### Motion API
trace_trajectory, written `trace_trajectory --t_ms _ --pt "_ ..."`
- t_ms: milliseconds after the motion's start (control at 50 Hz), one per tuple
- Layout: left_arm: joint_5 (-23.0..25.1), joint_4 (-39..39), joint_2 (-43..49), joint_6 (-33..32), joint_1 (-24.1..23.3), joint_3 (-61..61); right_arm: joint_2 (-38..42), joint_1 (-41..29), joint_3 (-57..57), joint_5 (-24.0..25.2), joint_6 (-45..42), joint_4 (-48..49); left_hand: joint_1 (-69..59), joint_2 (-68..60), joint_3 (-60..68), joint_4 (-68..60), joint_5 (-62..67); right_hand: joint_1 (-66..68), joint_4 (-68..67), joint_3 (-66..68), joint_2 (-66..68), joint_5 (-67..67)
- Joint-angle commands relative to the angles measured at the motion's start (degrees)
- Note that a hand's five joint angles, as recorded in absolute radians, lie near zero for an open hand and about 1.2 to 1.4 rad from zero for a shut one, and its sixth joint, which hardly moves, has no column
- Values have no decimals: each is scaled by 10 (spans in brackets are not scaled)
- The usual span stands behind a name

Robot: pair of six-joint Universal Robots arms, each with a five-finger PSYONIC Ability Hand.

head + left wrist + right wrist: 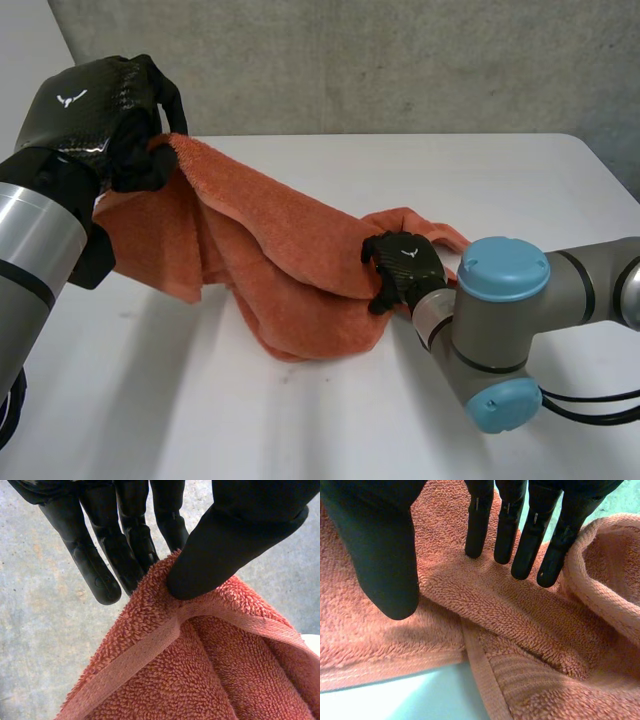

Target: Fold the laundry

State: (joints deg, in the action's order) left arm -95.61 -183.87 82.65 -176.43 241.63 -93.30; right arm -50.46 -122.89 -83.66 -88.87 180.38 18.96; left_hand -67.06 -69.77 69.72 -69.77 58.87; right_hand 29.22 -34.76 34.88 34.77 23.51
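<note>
An orange towel (280, 270) drapes from upper left down onto the white table (480, 170). My left hand (100, 110) holds one corner high above the table's left side. In the left wrist view the thumb (225, 545) pinches the towel's hemmed corner (200, 670) against the fingers. My right hand (405, 262) rests on the towel's lower right part, which lies on the table. In the right wrist view its fingers (530, 535) are straight and touch the towel (520, 620). The thumb stands apart, with a raised fold between it and them.
A grey concrete wall (350, 60) runs behind the table's far edge. The table's far right corner (590, 150) is well behind the right arm. Bare table (395, 700) shows beside the towel's hem under the right hand.
</note>
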Motion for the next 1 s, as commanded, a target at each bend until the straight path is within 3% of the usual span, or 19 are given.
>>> trace_trajectory --t_ms 20,180,380,420,460,480,580,620,660,680,740,780,800,840,900,1000 --pt "1 1 -12 13 -5 0 22 -2 28 -3 7 17 -129 -102 103 -102 111 160 -105 103 105 117" --pt "1 1 -15 19 -8 0 62 -2 71 -6 4 14 -129 -102 103 -102 111 280 -224 223 224 237" --pt "1 0 -15 21 -6 1 77 -2 96 -11 1 -4 -129 -102 103 -102 111 229 -174 173 174 186" --pt "1 0 -15 21 -6 2 77 -2 100 -11 1 -10 -129 -102 103 -102 111 265 -209 208 209 222" --pt "1 -1 -15 21 -6 3 76 -2 103 -12 3 -17 -129 -102 103 -102 111 507 -451 450 451 464" --pt "1 -1 -15 21 -6 3 76 -2 103 -12 3 -17 -129 -102 103 -102 111 508 -452 451 452 465" --pt "1 -2 -13 20 1 4 14 6 92 -14 8 -21 -129 -102 103 -102 111 508 -452 451 452 465" --pt "2 -2 -8 19 9 2 -85 32 66 -8 7 -23 -129 -102 103 -102 111 508 -452 451 452 465" --pt "2 -2 -7 19 16 0 -133 61 54 -2 1 -28 -129 -102 103 -102 111 508 -452 451 452 465" --pt "3 -2 -6 18 23 -1 -180 92 45 13 -7 -56 -129 -102 103 -102 111 508 -452 451 452 465" --pt "4 -2 -6 16 31 -3 -215 118 47 41 -23 -104 -129 -102 103 -102 111 508 -452 451 452 465" --pt "4 0 -4 14 47 -7 -263 162 74 114 -76 -223 -129 -102 103 -102 111 508 -452 451 452 465" --pt "4 0 -4 14 47 -7 -264 162 75 114 -76 -224 -129 -102 103 -102 111 508 -452 451 452 465" --pt "9 -2 4 13 61 -19 -273 206 94 180 -139 -328 -129 -102 103 -102 111 508 -452 451 452 465" --pt "17 -2 16 13 66 -25 -278 250 98 221 -205 -414 -129 -102 103 -102 111 508 -452 451 452 465" --pt "49 -1 84 11 67 -43 -270 263 89 230 -304 -511 -129 -102 103 -102 111 508 -452 451 452 465"
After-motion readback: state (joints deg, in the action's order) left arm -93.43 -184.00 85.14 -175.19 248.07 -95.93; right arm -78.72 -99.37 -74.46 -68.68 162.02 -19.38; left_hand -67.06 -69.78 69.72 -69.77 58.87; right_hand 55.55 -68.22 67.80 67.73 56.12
